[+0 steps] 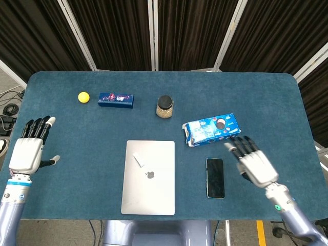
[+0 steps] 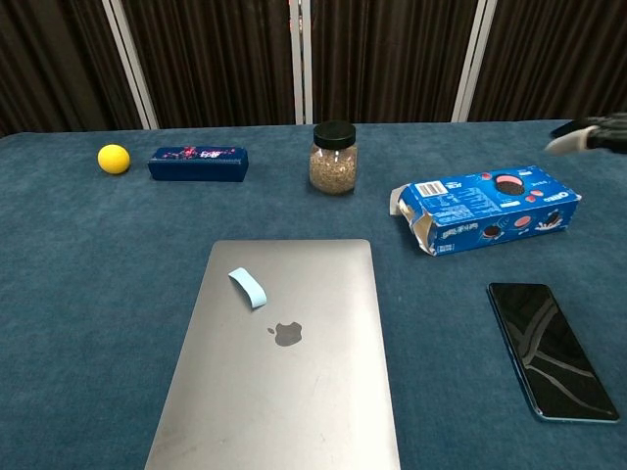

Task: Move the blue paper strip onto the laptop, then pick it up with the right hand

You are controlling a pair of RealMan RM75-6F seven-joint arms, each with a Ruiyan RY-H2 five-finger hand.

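Note:
The small light-blue paper strip (image 1: 138, 160) (image 2: 248, 287) lies on the closed silver laptop (image 1: 149, 189) (image 2: 294, 392), near its upper left corner. My right hand (image 1: 253, 165) hovers partly open with fingers together, just right of the black phone and well right of the strip. Only its fingertips (image 2: 588, 134) show at the chest view's right edge. My left hand (image 1: 28, 148) is open, fingers spread, over the table's left edge, far from the laptop. Neither hand holds anything.
A black phone (image 1: 215, 177) lies right of the laptop. A blue cookie box (image 1: 211, 129) sits behind it. A dark-lidded jar (image 1: 164, 106), a dark blue box (image 1: 116, 99) and a yellow ball (image 1: 83, 97) stand along the back.

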